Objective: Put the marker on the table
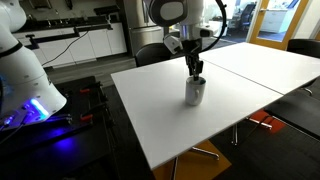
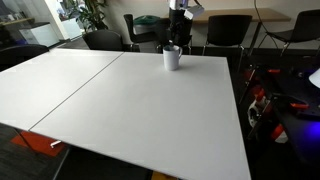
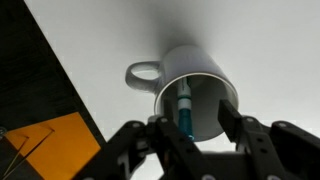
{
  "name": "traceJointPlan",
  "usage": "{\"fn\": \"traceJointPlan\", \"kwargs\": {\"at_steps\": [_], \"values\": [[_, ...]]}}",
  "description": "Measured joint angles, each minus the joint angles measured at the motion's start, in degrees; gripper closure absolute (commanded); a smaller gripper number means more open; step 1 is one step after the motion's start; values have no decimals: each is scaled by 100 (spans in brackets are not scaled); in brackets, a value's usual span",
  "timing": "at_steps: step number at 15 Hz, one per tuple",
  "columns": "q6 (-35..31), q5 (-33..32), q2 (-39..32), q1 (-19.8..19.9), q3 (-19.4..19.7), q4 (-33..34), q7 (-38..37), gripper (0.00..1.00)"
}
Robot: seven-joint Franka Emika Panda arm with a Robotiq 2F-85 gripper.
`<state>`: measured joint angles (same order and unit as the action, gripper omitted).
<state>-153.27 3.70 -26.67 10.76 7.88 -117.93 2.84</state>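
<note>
Marker (image 3: 186,112) is standing inside the cup (image 3: 205,95), leaning on the inner wall with its teal body poking up toward the rim, so it's not lying on the worktop (image 3: 120,30). The cup sits upright on the white worktop, handle (image 3: 140,72) sticking out sideways in the wrist view. The gripper (image 3: 195,125) hangs right above the cup's mouth with its jaws spread apart on either side of the marker, not pinching anything as far as I can see. In both exterior views the gripper (image 1: 197,68) (image 2: 178,40) is just over the cup (image 1: 194,92) (image 2: 172,58), which stands near one edge of the worktop (image 1: 150,110) (image 2: 120,100).
</note>
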Motion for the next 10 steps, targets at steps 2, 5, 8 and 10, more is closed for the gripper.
{"fn": "traceJointPlan", "kwargs": {"at_steps": [2, 5, 8, 10], "values": [[-135, 7, -42, 1, -10, 4, 0, 52], [-274, 8, -100, 2, -34, 17, 0, 48], [-398, 8, -172, 4, -67, 22, 0, 49], [-475, 8, -224, 4, -84, 22, 0, 54]]}}
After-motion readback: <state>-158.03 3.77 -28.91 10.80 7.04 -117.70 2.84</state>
